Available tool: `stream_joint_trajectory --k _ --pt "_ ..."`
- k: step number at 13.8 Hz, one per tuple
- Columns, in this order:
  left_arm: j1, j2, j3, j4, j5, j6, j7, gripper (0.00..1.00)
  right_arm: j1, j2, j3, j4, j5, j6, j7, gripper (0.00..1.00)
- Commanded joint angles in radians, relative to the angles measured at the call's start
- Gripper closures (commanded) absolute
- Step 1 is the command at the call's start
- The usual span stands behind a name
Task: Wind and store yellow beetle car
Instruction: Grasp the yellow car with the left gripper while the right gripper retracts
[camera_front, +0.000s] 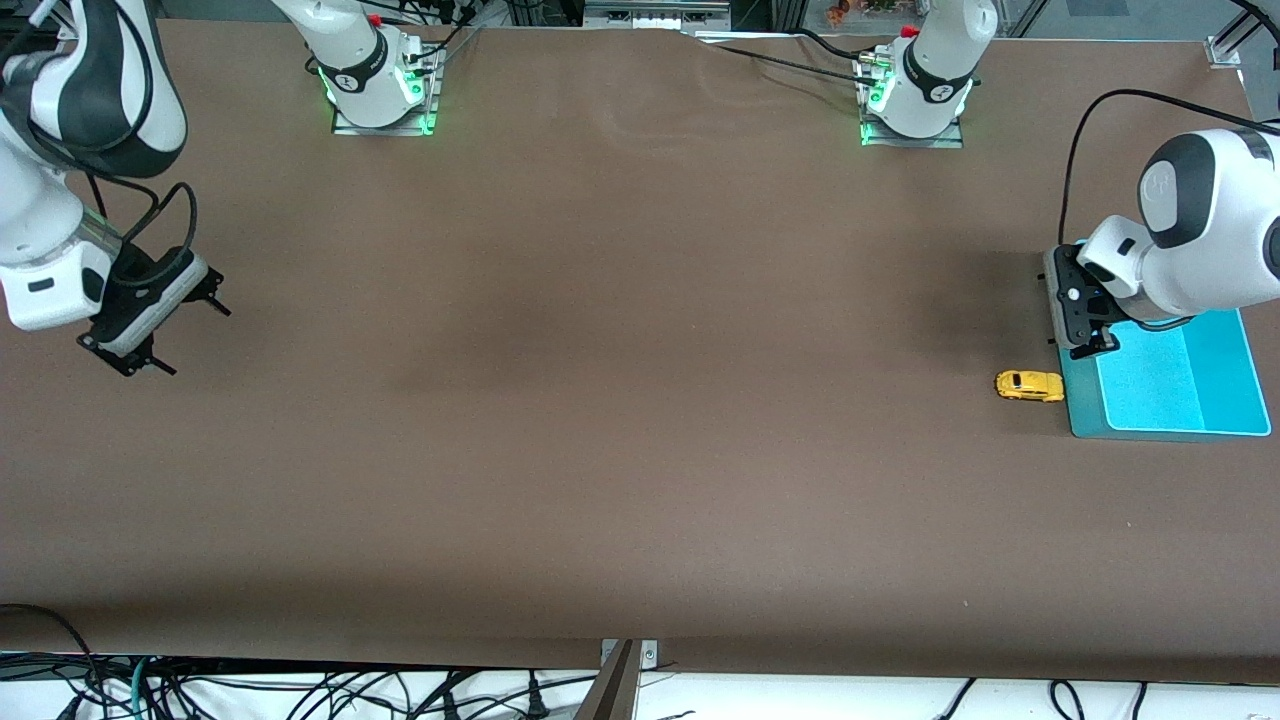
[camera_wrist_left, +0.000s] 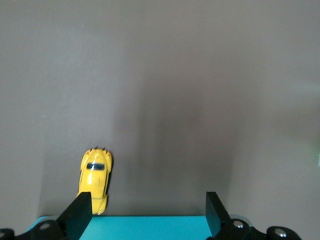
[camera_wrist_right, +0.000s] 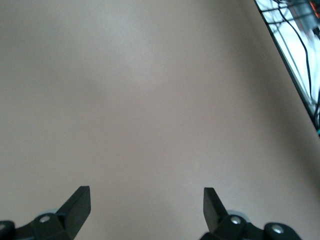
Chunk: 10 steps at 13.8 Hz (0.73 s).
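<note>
A brown table (camera_front: 600, 400) spans the scene, with a turquoise tray (camera_front: 1215, 380) lying at the left arm's end. The right arm waits at its own end of the table, its right gripper (camera_front: 150, 335) hanging over bare tabletop with fingers (camera_wrist_right: 77, 205) spread and holding nothing. The left gripper (camera_front: 1085, 325) hangs over the tray's edge, the one that faces the right arm's end; its fingers (camera_wrist_left: 80, 212) are parted wide and empty.

The car (camera_front: 1029, 385) sits on the table just beside that same tray edge, not in the tray, and it lies nearer the front camera than the left gripper's fingers. In the left wrist view the car (camera_wrist_left: 95, 180) shows close to one finger, off the line between the two, so the gap is not yet centred on it. Its long axis runs along the table's length, one end pointing at the tray (camera_wrist_left: 145, 227), and seems to cross the line between the fingertips roughly square.

By that lie, the left arm is much the nearer and looks the one to take the car. The coming move would likely be a short shift toward the front camera to bring the fingers astride the car's flanks, then a descent; winding and storing are not yet done
</note>
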<state>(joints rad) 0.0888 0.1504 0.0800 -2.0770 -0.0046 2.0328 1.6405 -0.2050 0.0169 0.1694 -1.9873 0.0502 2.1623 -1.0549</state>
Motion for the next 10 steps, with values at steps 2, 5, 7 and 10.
stream_joint_trajectory --k 2,5,7,10 --pt "0.055 -0.014 -0.009 -0.068 0.025 0.164 0.114 0.0 0.032 -0.067 -0.01 -0.007 0.01 -0.091 0.286 0.0" --pt "0.055 0.061 -0.016 -0.067 0.025 0.288 0.114 0.0 0.061 -0.1 -0.021 -0.002 0.01 -0.182 0.502 0.0" --pt "0.057 0.095 -0.017 -0.057 0.025 0.323 0.114 0.0 0.072 -0.104 -0.028 0.013 0.01 -0.228 0.561 0.0" --pt "0.06 0.176 -0.017 -0.057 0.026 0.418 0.114 0.0 0.091 -0.104 -0.036 0.074 0.01 -0.338 0.705 0.0"
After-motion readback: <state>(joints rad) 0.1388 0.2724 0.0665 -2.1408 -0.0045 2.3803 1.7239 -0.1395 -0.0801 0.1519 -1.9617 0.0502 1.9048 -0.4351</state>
